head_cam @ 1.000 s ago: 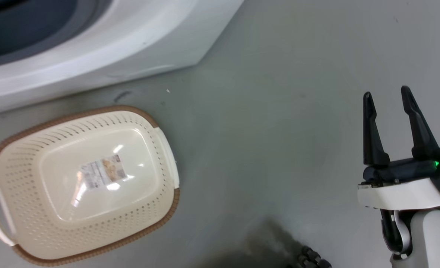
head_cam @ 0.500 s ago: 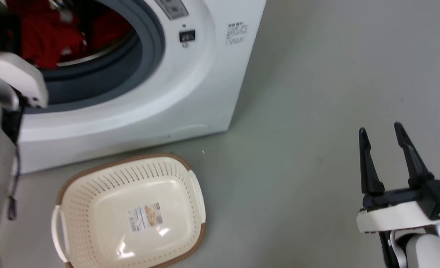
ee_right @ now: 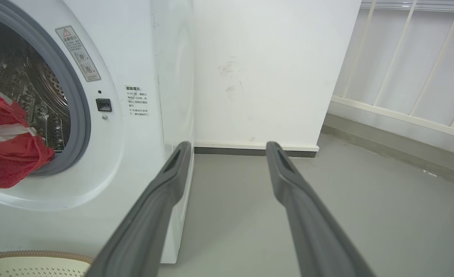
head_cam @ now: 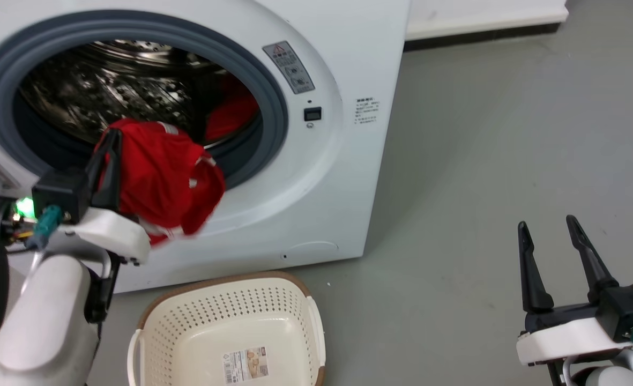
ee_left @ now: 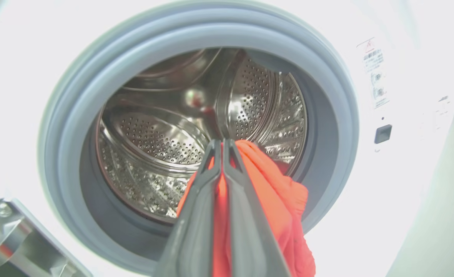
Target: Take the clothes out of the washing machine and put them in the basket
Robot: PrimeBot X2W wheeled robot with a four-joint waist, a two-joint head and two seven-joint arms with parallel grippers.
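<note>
Two red clothes are in sight. One red piece [head_cam: 166, 177] hangs from my left tool [ee_left: 222, 143]. Its two fingers are pinched tight on a fold of the cloth, just in front of the lower rim of the round opening in the washing machine [head_cam: 348, 177]. The other red piece [head_cam: 233, 115] lies inside the drum, at its right side. The basket [head_cam: 225, 316] sits on the floor [head_cam: 482, 161] close to the machine's front, with nothing in it. My right tool [head_cam: 545, 222] is spread wide and holds nothing, well apart over the floor. The cloth is soft, light and floppy, so I think it will droop, swing, and maybe catch on the rubber ring. A bunched fold is the best spot to pinch, because a thin edge could slip out.
</note>
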